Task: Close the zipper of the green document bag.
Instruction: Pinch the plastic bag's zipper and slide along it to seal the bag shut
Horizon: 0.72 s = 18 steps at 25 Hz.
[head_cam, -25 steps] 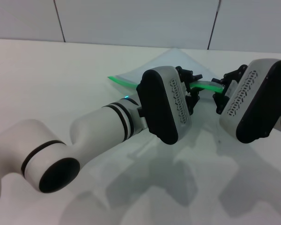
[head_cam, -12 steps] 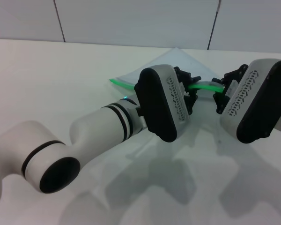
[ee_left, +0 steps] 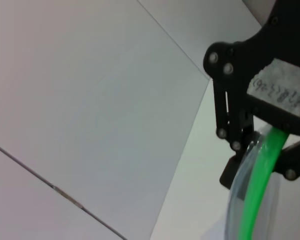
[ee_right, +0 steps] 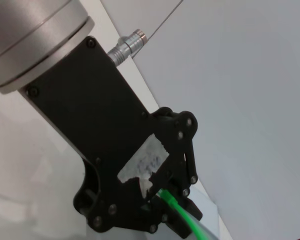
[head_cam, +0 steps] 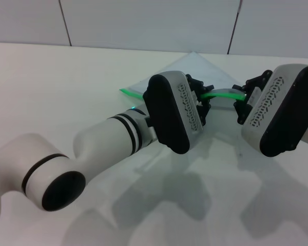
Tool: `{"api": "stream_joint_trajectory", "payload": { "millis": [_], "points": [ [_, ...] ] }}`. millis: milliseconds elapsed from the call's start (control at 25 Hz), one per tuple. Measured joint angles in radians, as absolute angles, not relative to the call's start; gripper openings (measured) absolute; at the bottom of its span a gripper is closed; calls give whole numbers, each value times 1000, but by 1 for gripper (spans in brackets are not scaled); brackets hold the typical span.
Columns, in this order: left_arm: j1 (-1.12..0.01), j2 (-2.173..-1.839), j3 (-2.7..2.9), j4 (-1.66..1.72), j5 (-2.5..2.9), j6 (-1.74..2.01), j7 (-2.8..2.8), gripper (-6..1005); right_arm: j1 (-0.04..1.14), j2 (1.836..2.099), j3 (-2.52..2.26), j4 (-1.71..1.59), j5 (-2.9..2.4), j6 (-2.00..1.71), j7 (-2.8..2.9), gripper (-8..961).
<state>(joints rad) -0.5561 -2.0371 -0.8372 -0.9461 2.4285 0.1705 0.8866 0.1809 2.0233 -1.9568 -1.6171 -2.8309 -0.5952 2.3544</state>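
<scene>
The green document bag point(head_cam: 187, 66), a flat translucent pouch, lies on the white table point(head_cam: 66, 87) behind both arms. Its zipper point(head_cam: 222, 94), a bright green strip, is lifted in a slight arch between the two grippers, and its far-left end point(head_cam: 126, 93) rests on the table. My left gripper point(head_cam: 202, 98) is shut on the strip; the right wrist view shows its black fingers point(ee_right: 166, 196) pinching the green strip point(ee_right: 182, 214). My right gripper point(head_cam: 241, 105) is shut on the strip's other end, as the left wrist view point(ee_left: 260, 140) shows. The slider is hidden.
A pale panelled wall point(head_cam: 154, 20) rises just behind the table's far edge. The left arm's white forearm point(head_cam: 108, 141) lies across the near middle of the table. The right arm's housing point(head_cam: 280, 110) fills the right side.
My left gripper has slid a little to the left along the green strip, so more of the strip shows between the two grippers. The right gripper has held still.
</scene>
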Motion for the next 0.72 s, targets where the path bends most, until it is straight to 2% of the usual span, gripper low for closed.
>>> {"api": "stream_joint_trajectory", "payload": {
  "millis": [720],
  "points": [
    [-550, -2036, -846, -886, 2380, 192, 887, 67, 161, 2024, -1928, -1639, -2833, -596, 2355, 50]
  ]
}}
